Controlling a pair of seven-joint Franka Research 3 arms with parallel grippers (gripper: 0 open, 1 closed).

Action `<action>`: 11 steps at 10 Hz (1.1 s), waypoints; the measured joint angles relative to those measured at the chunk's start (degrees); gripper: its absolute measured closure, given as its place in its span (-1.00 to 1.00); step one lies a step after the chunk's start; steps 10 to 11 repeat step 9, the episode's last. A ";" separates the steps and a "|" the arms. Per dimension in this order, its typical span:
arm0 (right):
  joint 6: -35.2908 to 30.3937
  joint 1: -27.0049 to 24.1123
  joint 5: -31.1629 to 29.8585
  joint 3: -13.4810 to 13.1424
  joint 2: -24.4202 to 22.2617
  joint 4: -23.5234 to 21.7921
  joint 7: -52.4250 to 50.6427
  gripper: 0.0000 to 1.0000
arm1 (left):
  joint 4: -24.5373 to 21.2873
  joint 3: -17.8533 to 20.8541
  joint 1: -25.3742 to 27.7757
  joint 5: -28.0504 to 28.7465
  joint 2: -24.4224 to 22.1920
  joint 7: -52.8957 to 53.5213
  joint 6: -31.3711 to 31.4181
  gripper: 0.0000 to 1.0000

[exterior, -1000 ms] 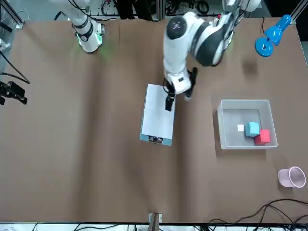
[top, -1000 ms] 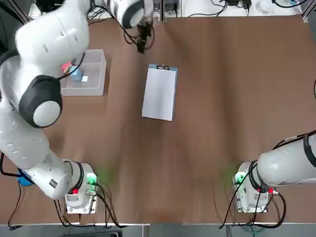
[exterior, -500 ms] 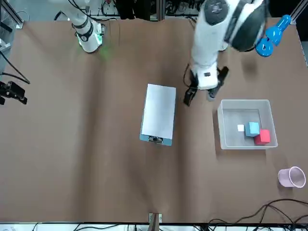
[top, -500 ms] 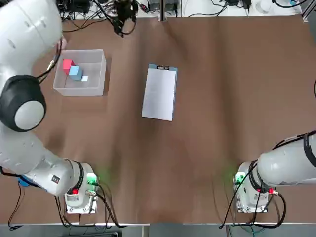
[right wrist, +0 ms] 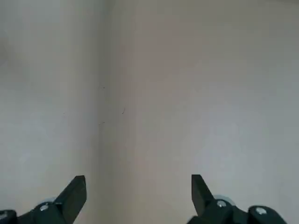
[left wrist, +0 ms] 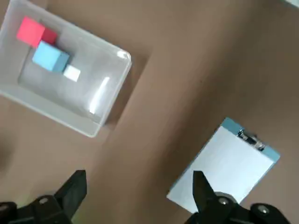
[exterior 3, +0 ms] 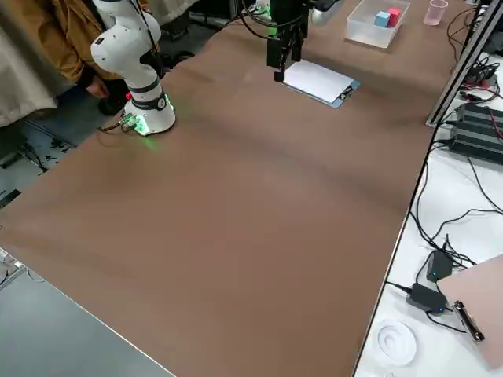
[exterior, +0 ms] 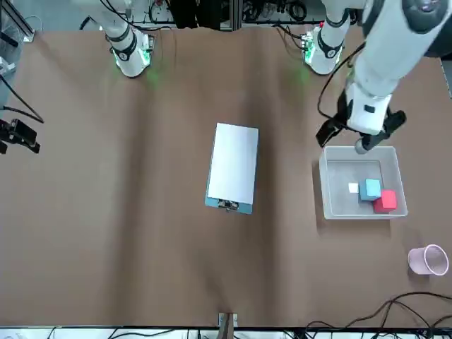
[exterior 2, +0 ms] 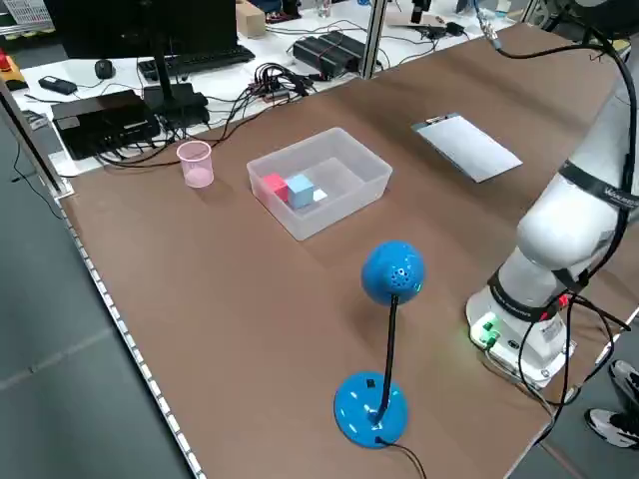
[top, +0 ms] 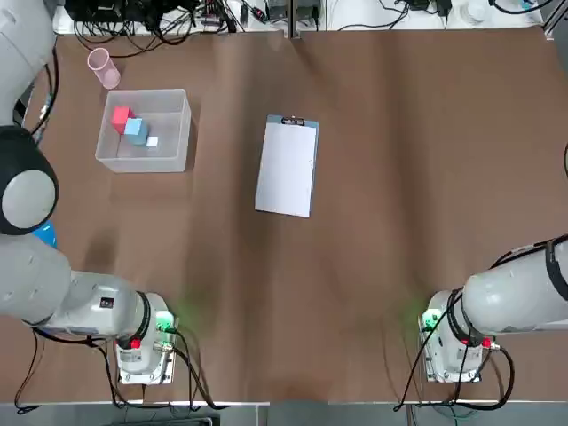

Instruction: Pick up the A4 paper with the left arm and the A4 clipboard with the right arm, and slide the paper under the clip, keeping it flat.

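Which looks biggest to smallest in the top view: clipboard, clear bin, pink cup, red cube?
1. Clear bin and clipboard: about alike, too close to rank.
2. Pink cup.
3. Red cube, slightly smaller than the cup.

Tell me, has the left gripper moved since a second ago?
Yes. In the front view the left gripper has swung away from the clipboard and now hangs open by the clear bin.

The A4 clipboard (top: 287, 167) was almost wholly covered by the A4 paper (top: 286, 170), only a blue edge showing. In the top view the left arm (top: 27, 191) was cut off at the edge.
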 joint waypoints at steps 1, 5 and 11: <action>0.02 0.00 0.00 0.01 0.00 0.00 0.00 -0.99 | 0.01 0.00 0.98 0.01 -0.30 7.30 -0.04 -1.00; 0.03 0.00 0.00 0.05 0.00 0.00 0.00 -0.99 | 0.00 5.48 5.29 0.01 -1.13 31.79 -2.18 -1.00; 0.03 0.00 0.00 0.10 0.00 0.00 0.00 -0.99 | -0.04 8.22 5.85 0.01 -1.14 35.84 -2.23 -1.00</action>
